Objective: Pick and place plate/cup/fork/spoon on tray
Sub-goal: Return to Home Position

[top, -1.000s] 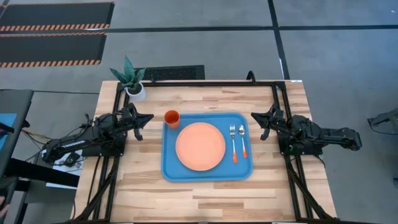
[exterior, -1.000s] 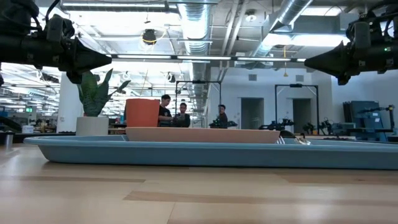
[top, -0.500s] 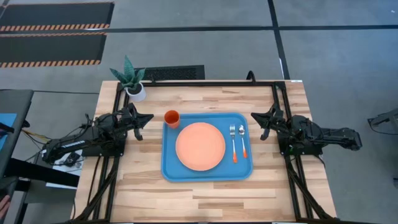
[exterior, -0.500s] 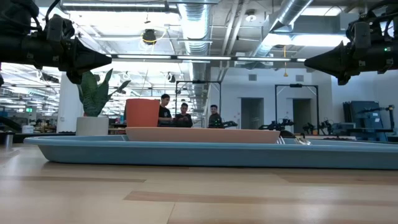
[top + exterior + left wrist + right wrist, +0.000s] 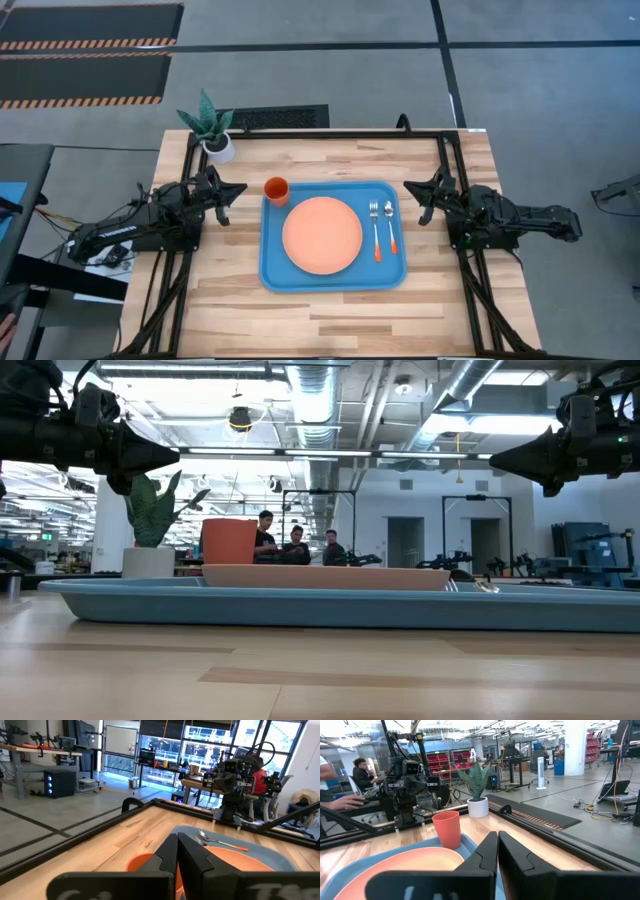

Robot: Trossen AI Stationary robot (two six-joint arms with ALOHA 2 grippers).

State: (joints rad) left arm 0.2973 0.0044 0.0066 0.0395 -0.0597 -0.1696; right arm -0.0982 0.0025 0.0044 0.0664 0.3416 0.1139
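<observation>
Nothing on the table has budged since a second ago, only the people way off in the room behind have shuffled along a bit.

So the tray (image 5: 334, 272) sits mid-table with the plate (image 5: 322, 234) flat on its middle, and the fork (image 5: 375, 225) and spoon (image 5: 390, 225) lying side by side on the strip to the plate's right, orange handles pointing toward the near edge. The cup (image 5: 277, 190) stands upright right at the tray's far left corner. From above it looks perched on the corner or just off it; in my right wrist view it seems to stand on the blue just inside the rim, but I honestly can't tell for sure.

My read: the job is basically wrapped up, or there's one last nudge of the cup left. If it does need fixing, that's a left-arm move: open up, reach across to the cup, lift it and set it down clearly inside the rim.

My left gripper (image 5: 232, 191) hangs above the wood just left of the tray, cup near its tip, fingers pinched together and empty. My right gripper (image 5: 412, 189) mirrors it off the tray's far right corner, near the cutlery, also pinched closed, holding nothing.
</observation>
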